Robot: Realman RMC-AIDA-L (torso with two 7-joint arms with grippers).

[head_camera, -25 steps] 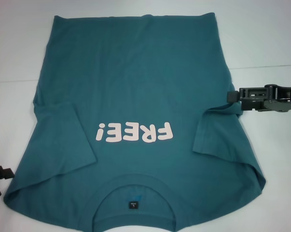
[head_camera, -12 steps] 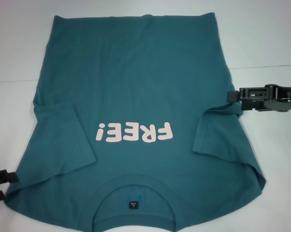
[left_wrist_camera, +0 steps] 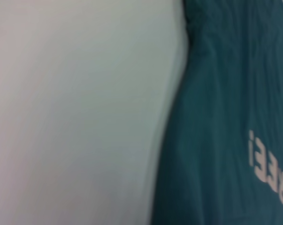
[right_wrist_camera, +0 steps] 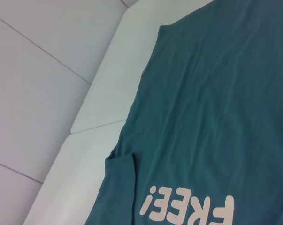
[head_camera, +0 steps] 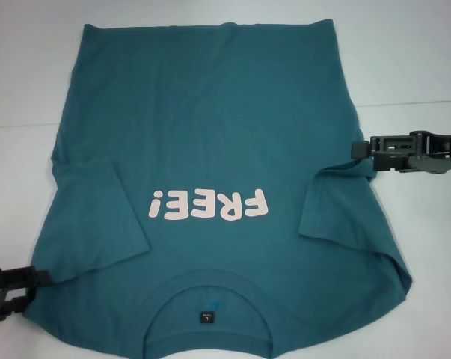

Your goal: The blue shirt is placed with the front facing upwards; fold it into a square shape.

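The left end effector point(head_camera: 19, 288) sits at the near left corner of the blue shirt point(head_camera: 210, 127), low over the surface point(head_camera: 23, 67), with two dark fingers point(head_camera: 17, 277) pointing toward the fabric. The upper finger reaches the edge of the near left shoulder area; the fingers stand apart with a visible gap, so the end effector is open and grips nothing. The right end effector point(head_camera: 357, 149) is at the shirt's right edge, level with the point where the folded-in right sleeve point(head_camera: 337, 209) meets the body. Its tip touches or overlaps the fabric edge; whether its fingers are open or closed on the cloth cannot be told.

The blue shirt lies flat on the white surface, front up, collar point(head_camera: 209, 299) nearest the robot and hem at the far side. The pale "FREE!" lettering point(head_camera: 210, 205) reads upside down in the head view. Both sleeves are folded inward over the chest: the left sleeve point(head_camera: 98, 217) lies beside the exclamation mark, the right sleeve beside the letter F. A small dark label point(head_camera: 206, 315) shows inside the collar.

The left wrist view shows the shirt's side edge point(left_wrist_camera: 179, 140) against the bare surface
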